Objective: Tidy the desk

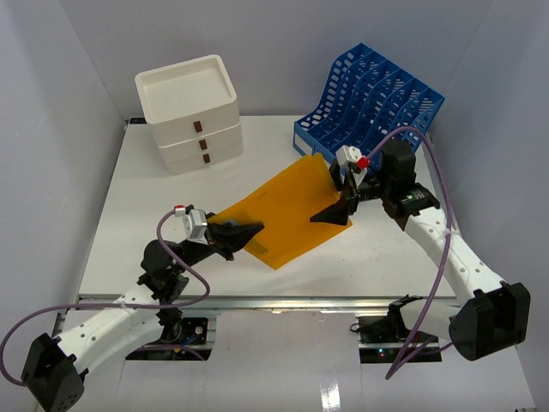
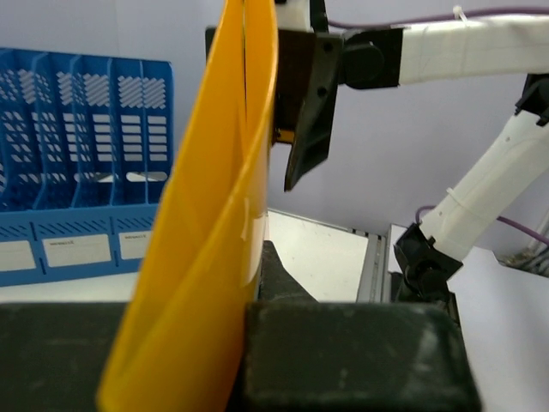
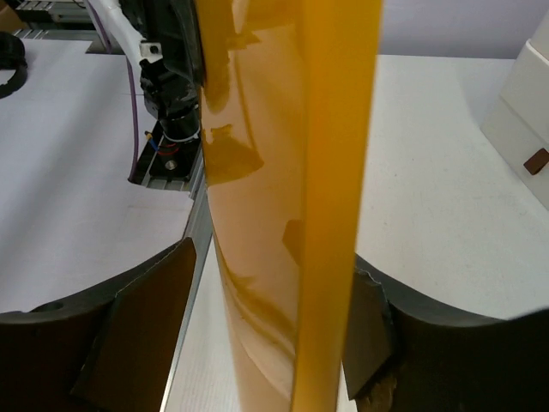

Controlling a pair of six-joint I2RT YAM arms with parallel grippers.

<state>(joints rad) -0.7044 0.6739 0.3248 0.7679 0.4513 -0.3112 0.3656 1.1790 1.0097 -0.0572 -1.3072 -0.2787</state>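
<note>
Loosely, orange folder [image 1: 279, 216] edge between spread right end effector [image 1: 341, 202] fingers [image 3: 141, 330]

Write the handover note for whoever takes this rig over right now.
Left end effector: shut on the near-left edge of the orange folder.
Right end effector: open, fingers straddling the folder's far-right edge, one pad clearly apart from it.
Folder: over the middle of the desk, spanning between both arms, just in front of the blue file rack. The white drawer box sits at back left.
Done: folder gripped by the left arm.
Left: folder is not yet in the rack; likely slot it there, then release.
</note>
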